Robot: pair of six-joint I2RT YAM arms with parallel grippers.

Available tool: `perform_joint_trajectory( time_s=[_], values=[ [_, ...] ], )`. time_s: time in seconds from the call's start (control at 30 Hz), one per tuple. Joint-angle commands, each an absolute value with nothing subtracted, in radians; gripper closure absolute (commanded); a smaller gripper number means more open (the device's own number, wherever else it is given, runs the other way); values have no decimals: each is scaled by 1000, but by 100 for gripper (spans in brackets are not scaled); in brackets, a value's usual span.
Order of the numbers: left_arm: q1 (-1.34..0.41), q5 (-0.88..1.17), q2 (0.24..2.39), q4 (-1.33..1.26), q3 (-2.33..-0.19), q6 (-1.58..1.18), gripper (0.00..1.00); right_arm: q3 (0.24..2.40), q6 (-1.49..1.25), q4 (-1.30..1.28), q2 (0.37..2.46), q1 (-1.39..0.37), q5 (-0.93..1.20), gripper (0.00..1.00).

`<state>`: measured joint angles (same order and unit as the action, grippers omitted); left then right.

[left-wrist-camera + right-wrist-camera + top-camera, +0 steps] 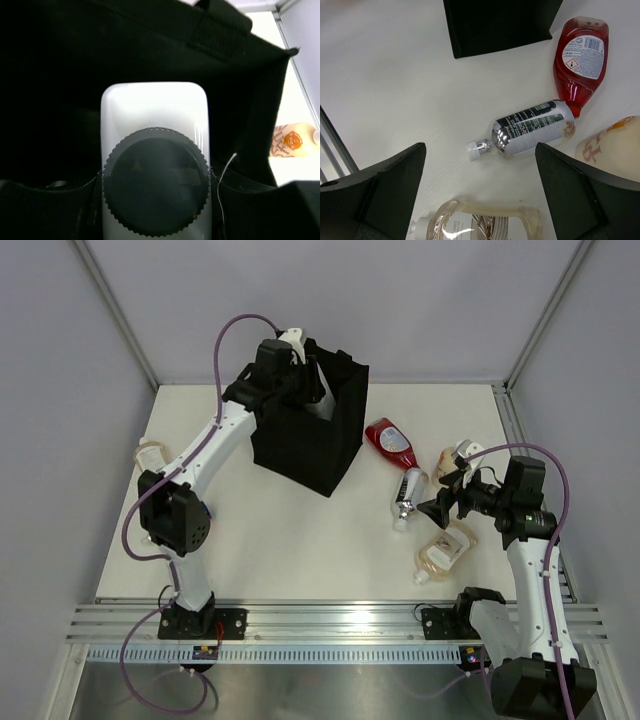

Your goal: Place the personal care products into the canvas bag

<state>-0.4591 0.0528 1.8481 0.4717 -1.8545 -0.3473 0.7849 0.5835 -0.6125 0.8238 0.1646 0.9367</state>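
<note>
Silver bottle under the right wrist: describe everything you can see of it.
The silver bottle lies on its side on the white table, ungripped. Mirror-bright, metal-looking body, black label with white print, narrow neck, small pale cap pointing toward the near edge. Its base end appears to touch the tip of the red bottle. The open right gripper hovers above it.

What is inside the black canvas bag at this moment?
The left hand holds a pale bottle with a dark cap in the mouth of the bag. Its bottom is dark and hidden, so other contents cannot be seen.
</note>
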Motion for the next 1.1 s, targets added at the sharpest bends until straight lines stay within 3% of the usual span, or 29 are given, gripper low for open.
perform_joint_trajectory(
  time_s=[0.0,0.1,0.17,0.23,0.3,0.37,0.5,0.87,1.07],
  values=[
    [-474,153,1861,253,-1876,-337,92,781,603,-604,833,170,959,1],
    [-476,196,1905,242,-1870,-351,78,782,604,-606,839,170,957,1],
    [-476,205,1936,238,-1868,-357,60,781,604,-604,844,170,957,0],
    [-477,227,1953,233,-1865,-354,54,781,604,-607,845,170,956,0],
    [-477,241,1971,235,-1864,-359,34,779,604,-606,850,172,954,1],
    [-477,253,1980,232,-1861,-359,28,781,603,-604,854,172,951,1],
    [-477,268,1965,219,-1850,-351,1,782,600,-604,865,172,942,0],
    [-476,235,1766,250,-1856,-247,1,905,543,-661,877,172,896,0],
    [-460,175,1577,319,-1832,-206,1,1072,248,-620,971,170,626,1]
  ],
)
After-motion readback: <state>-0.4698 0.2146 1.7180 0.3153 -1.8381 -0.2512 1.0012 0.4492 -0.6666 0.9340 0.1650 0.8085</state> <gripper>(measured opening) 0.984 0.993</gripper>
